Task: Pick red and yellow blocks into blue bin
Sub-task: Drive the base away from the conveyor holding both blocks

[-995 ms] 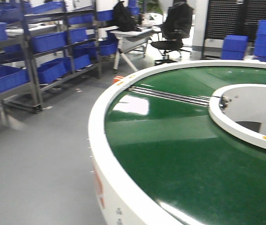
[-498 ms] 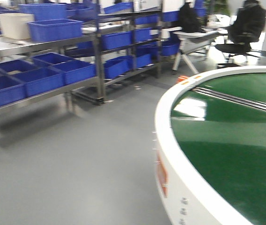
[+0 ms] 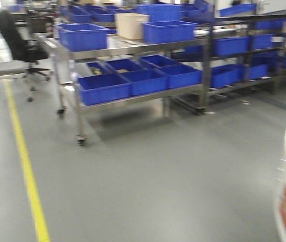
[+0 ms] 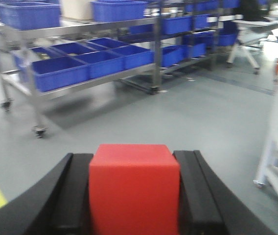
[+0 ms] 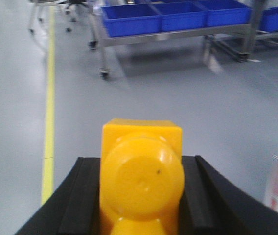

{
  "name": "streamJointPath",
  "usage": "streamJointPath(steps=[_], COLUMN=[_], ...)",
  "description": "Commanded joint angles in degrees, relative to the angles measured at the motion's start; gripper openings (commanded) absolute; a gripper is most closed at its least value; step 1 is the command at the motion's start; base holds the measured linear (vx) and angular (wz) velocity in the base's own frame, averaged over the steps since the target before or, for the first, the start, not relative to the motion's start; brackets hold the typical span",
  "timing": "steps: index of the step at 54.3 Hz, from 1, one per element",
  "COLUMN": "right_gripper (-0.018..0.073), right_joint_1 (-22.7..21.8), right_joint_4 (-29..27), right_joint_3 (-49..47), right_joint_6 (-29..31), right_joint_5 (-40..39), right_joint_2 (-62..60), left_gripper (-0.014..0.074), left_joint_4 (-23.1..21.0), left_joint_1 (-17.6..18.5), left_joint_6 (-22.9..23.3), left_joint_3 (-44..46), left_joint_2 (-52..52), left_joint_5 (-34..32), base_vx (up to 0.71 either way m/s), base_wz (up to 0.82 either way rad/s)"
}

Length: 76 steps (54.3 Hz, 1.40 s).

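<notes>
The red cube point(image 4: 134, 188) is pinched between the black fingers of the left pincer point(image 4: 135, 200). The yellow brick point(image 5: 141, 181) (studs towards the camera) is clamped likewise in the right pincer point(image 5: 140, 205). Both hang above the grey floor point(image 3: 148, 176), well apart from any bin. Blue bins point(image 3: 102, 86) line the steel rack point(image 3: 133, 99) at 12 o'clock, with a cream tub point(image 3: 131, 25) on top; which bin is meant I cannot tell. The step looks like carrying. It calls for firm grips, a square approach to the rack, and release only once each block is over the open bin.
</notes>
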State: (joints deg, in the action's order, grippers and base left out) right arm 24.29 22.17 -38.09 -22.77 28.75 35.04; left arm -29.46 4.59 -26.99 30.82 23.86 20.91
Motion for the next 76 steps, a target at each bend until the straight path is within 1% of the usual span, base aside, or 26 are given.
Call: streamJointPath(steps=[1, 18, 34, 48, 76], right_gripper=[-0.0011, -0.0011, -0.0011, -0.0011, -0.0011], right_joint_1=[-0.23, -0.23, -0.23, -0.23, -0.23], right_joint_4=[1.56, 1.56, 1.56, 1.51, 1.51], right_joint_3=[-1.69, -1.69, -1.69, -1.69, -1.69], right_joint_6=[0.42, 0.42, 0.42, 0.42, 0.42], right_joint_5=[-3.82, -3.64, -3.44, -3.44, -3.36], right_joint_2=[0.03, 0.03, 0.03, 0.03, 0.03], left_gripper=[0.0, 0.0, 0.0, 0.0, 0.0], left_joint_4=[-1.3, -1.3, -1.3, -1.3, -1.3], left_joint_1=[0.39, 0.39, 0.39, 0.39, 0.39], left_joint_6=[0.17, 0.17, 0.17, 0.17, 0.17], left_joint_3=[1.56, 1.56, 1.56, 1.56, 1.56], left_joint_2=[0.38, 0.25, 0.25, 0.25, 0.31], left_joint_5=[-4.53, -4.53, -4.35, -4.35, -4.52], base_vx=[0.1, 0.18, 0.3, 0.42, 0.51], base_wz=[0.78, 0.6, 0.26, -0.07, -0.29])
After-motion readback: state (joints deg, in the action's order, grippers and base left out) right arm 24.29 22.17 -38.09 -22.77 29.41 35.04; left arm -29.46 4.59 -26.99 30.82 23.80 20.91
